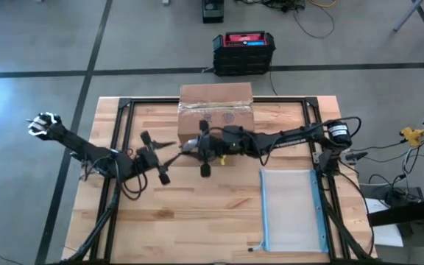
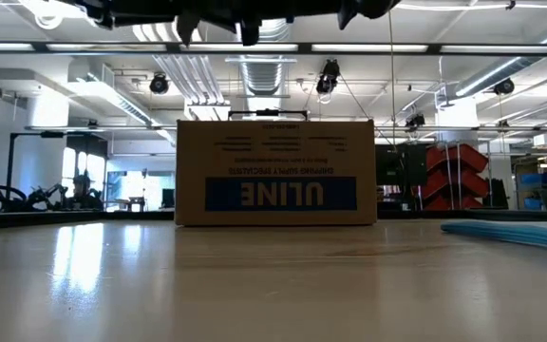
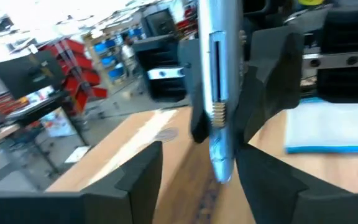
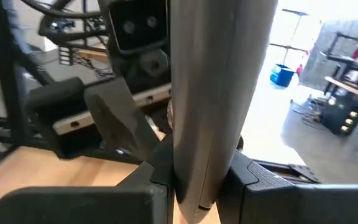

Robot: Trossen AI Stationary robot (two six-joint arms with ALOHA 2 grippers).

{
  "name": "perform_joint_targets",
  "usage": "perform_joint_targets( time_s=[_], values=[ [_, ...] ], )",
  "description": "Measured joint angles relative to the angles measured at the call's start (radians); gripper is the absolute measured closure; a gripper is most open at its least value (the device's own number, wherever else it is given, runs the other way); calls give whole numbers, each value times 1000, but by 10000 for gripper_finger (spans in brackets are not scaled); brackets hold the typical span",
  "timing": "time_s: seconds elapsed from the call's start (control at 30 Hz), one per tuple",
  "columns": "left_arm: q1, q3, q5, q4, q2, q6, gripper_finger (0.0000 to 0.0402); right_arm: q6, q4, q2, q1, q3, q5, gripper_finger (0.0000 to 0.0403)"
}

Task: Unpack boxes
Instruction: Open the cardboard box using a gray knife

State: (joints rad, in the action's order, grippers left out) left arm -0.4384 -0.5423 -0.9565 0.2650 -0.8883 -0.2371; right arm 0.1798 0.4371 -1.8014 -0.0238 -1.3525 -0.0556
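Note:
The brown cardboard box (image 1: pixel 216 110) stands upside down at the table's far middle, and its blue ULINE label (image 2: pixel 280 194) faces the low view. In front of it, above the table, a silver pen-shaped tool (image 1: pixel 187 145) stands upright between my two grippers. My right gripper (image 1: pixel 196 146) reaches in from the right and is shut on the tool. My left gripper (image 1: pixel 174 149) comes from the left and is open. Its fingers (image 3: pixel 138 180) stand on either side of the tool's free end (image 3: pixel 222 165). My right gripper pinches the silver tool's body (image 4: pixel 204 180) between its two fingers (image 4: pixel 157 168). The fingers come level from the table's right and lie across the tool. The tool sticks up past them, lifted clear of the table.
A clear zip pouch with blue edges (image 1: pixel 289 210) lies flat on the table's near right. A black crate with a red top (image 1: pixel 243 51) sits on the floor beyond the far edge. Bare wood lies along the table's near left.

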Motion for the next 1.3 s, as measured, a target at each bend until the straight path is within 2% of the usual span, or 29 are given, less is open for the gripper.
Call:
perform_joint_targets(
  time_s=[0.07, 0.13, 0.23, 0.4, 0.53, 0.63, 0.73, 0.93, 1.17, 1.3],
  values=[
    [66, 0, 39, -54, 37, 33, 205, -6, -13, 6, -42, 0, 0, 353],
    [158, 0, 128, -95, 54, 66, 205, -10, -19, 8, -89, 0, -3, 353],
    [341, 0, 319, -120, 44, 67, 213, -8, -41, 10, -159, 0, -19, 353],
    [719, -11, 683, -126, -2, 47, 230, -28, -74, 10, -265, 0, -138, 353],
    [1003, -34, 950, -88, -42, 51, 240, 25, -83, 10, -319, 0, -156, 353],
    [1138, -35, 1147, -47, -95, 99, 243, 38, -93, 12, -351, 0, -172, 353],
    [1169, -35, 1222, -20, -153, 106, 244, 26, -102, 12, -366, 0, -202, 353],
    [1158, -71, 1234, -20, -263, -39, 242, 13, -123, 17, -366, 0, -217, 353],
    [1161, -120, 1244, -116, -368, -173, 243, -8, -126, 17, -377, 0, -209, 353],
    [1158, -123, 1352, -119, -392, -150, 237, -12, -126, 17, -378, -1, -223, 353]
  ],
)
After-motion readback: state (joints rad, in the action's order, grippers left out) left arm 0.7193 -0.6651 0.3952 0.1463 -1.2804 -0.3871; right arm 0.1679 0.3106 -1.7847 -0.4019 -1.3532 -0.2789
